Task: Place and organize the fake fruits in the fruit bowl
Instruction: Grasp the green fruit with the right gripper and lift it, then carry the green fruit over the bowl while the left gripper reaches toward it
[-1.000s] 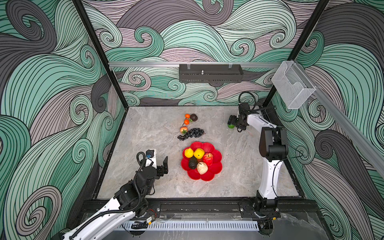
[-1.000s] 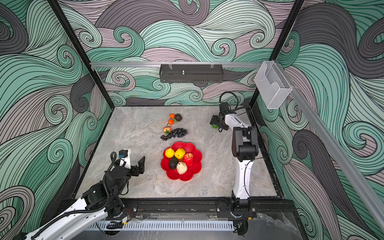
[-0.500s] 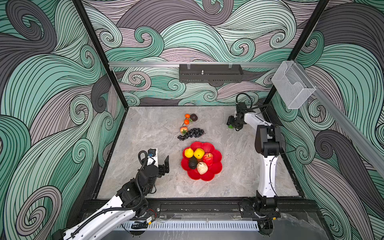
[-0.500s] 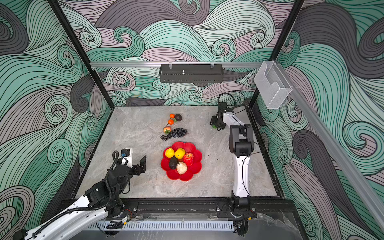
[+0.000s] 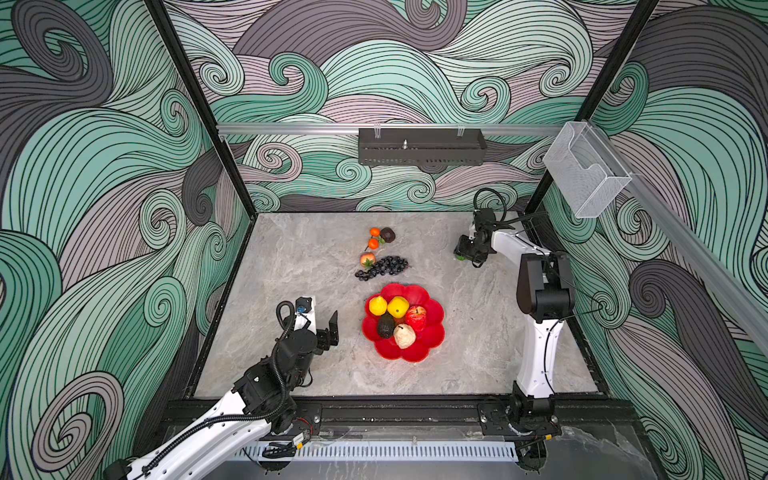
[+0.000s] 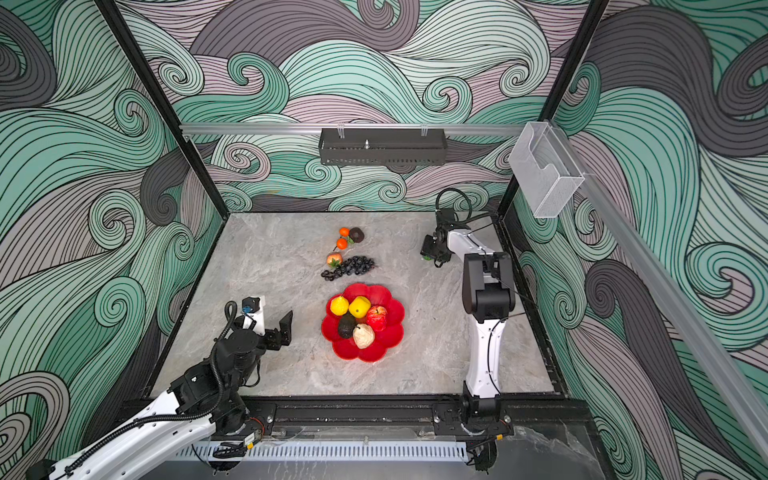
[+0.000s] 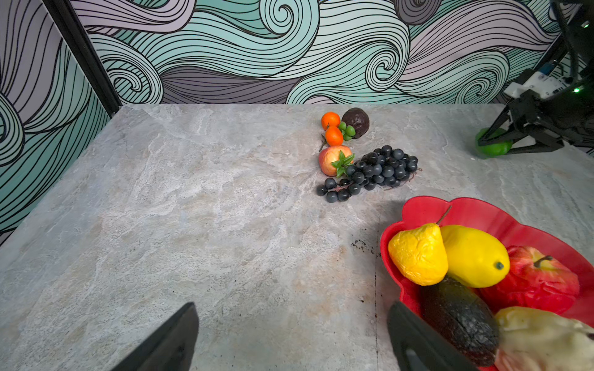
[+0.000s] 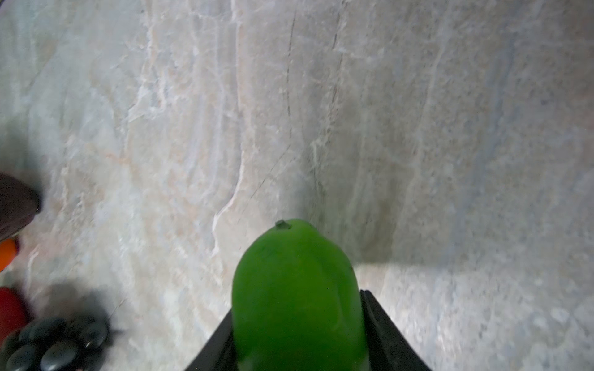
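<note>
The right gripper (image 5: 466, 254) pinches the green lime (image 8: 295, 282), well apart from the fruit bowl (image 5: 434, 337) — the left gripper (image 5: 321, 318) gapes empty beside it. Five fruits (image 5: 398, 306) lie inside; outside, two tangerines (image 5: 374, 237), one dark round fruit (image 5: 387, 235), one grape bunch (image 5: 384, 267), one peach-like piece (image 5: 367, 260)

light: bright, even | shadows: soft | right wrist view: lime (image 8: 295, 289) blurred, dim

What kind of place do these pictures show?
Probably a robot test cell: left arm and right arm mounted beside a stone-look tabletop, wave-printed walls around it, fake fruits in a red fruit bowl.
</note>
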